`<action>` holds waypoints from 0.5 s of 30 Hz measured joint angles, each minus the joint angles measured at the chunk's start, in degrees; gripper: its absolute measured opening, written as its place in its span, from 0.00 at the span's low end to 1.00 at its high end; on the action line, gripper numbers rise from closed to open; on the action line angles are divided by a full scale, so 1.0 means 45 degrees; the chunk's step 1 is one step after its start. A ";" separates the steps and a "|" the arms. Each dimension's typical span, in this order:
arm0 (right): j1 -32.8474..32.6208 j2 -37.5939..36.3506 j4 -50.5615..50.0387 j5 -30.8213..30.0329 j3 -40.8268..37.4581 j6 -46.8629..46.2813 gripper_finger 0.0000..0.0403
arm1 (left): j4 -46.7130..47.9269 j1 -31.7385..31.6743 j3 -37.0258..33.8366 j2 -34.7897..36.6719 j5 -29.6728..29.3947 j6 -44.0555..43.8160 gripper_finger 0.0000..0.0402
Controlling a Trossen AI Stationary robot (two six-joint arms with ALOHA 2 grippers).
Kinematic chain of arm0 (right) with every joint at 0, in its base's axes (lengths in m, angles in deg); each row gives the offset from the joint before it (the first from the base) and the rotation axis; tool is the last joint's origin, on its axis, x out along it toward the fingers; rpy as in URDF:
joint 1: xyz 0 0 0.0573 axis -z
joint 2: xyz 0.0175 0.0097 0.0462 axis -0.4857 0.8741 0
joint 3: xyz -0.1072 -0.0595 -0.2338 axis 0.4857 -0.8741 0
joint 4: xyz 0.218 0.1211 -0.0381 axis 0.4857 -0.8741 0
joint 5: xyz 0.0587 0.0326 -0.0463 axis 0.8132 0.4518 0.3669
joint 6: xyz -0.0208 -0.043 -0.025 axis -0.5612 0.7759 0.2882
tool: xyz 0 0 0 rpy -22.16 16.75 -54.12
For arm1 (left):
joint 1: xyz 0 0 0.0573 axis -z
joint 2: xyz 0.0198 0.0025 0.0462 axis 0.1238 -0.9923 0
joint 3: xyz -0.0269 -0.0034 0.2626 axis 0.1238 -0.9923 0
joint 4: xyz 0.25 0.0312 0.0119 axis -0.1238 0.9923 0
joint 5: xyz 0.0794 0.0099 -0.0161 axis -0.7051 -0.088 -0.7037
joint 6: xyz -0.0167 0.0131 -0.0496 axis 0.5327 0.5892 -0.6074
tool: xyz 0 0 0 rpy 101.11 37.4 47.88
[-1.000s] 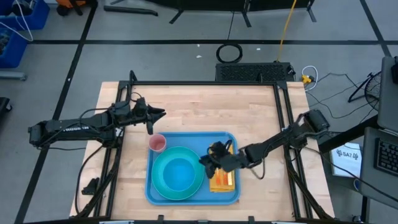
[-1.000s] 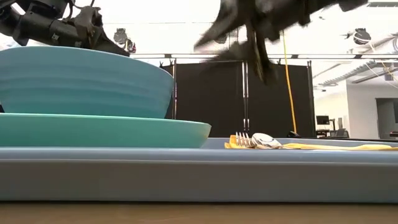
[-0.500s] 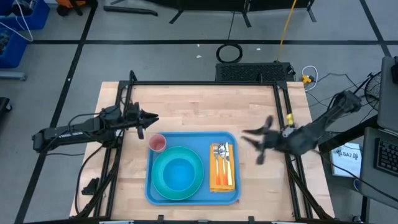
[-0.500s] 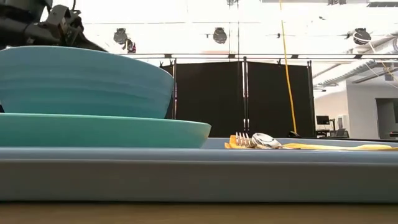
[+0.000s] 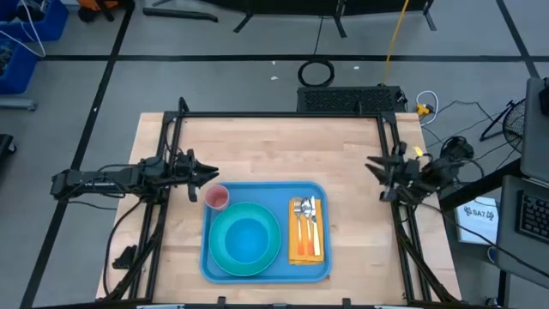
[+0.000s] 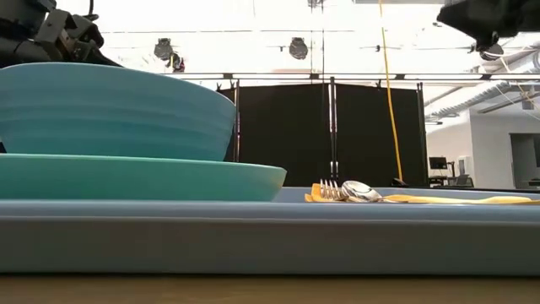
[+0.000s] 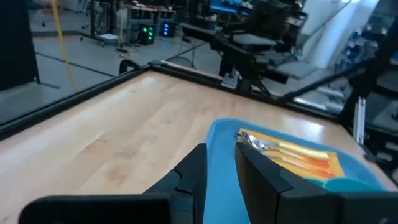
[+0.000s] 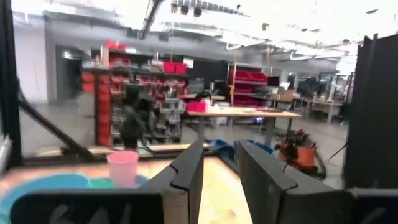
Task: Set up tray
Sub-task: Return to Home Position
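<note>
**Both arms are backing off, tray is looking done**

The right gripper is pulling clear. A second ago it was hanging over the napkin, and now it's sitting out at the table's right edge. Its fingers are only a narrow gap apart and carrying nothing. The left gripper is easing back toward the left edge too, same narrow gap, also empty.

I'm reading this as wrap-up. The tray is sitting at the near middle of the wooden table, holding the plate with the bowl on it, a pink cup at its far left corner, and the cutlery lined up on the napkin.

Beyond the table, black curtain panels are standing at the back and a yellow cable is trailing across the grey floor.
</note>
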 joint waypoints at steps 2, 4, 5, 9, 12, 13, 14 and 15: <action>-0.0058 0.0142 -0.0117 -0.0127 -0.0240 0.0370 0.22 | -0.0010 0.0328 -0.0012 0.0059 -0.0135 0.0331 0.22; -0.0108 0.0286 -0.0158 0.0238 -0.0386 0.0331 0.22 | -0.0223 0.0633 -0.0113 0.0126 -0.0300 0.0408 0.22; -0.0112 0.0274 -0.0425 0.0499 -0.0469 0.0165 0.22 | -0.0256 0.0731 -0.0211 0.0179 -0.0401 0.0431 0.22; -0.0114 0.0004 -0.1931 0.2843 -0.0585 -0.1591 0.22 | -0.1170 0.1074 -0.0922 0.0248 -0.0525 0.0180 0.22; -0.0101 -0.0005 -0.2283 0.4208 -0.1215 -0.2669 0.22 | -0.1509 0.1189 -0.1243 0.0302 -0.0570 0.0042 0.22; -0.0100 -0.0004 -0.2268 0.4619 -0.1420 -0.2878 0.22 | -0.1604 0.1220 -0.1243 0.0310 -0.0572 0.0024 0.22; -0.0086 -0.0002 -0.2141 0.4951 -0.1635 -0.3034 0.22 | -0.1658 0.1233 -0.1243 0.0321 -0.0543 0.0050 0.22; -0.0035 -0.0018 -0.1980 0.5142 -0.1852 -0.3138 0.22 | -0.1688 0.1239 -0.1243 0.0325 -0.0418 0.0049 0.22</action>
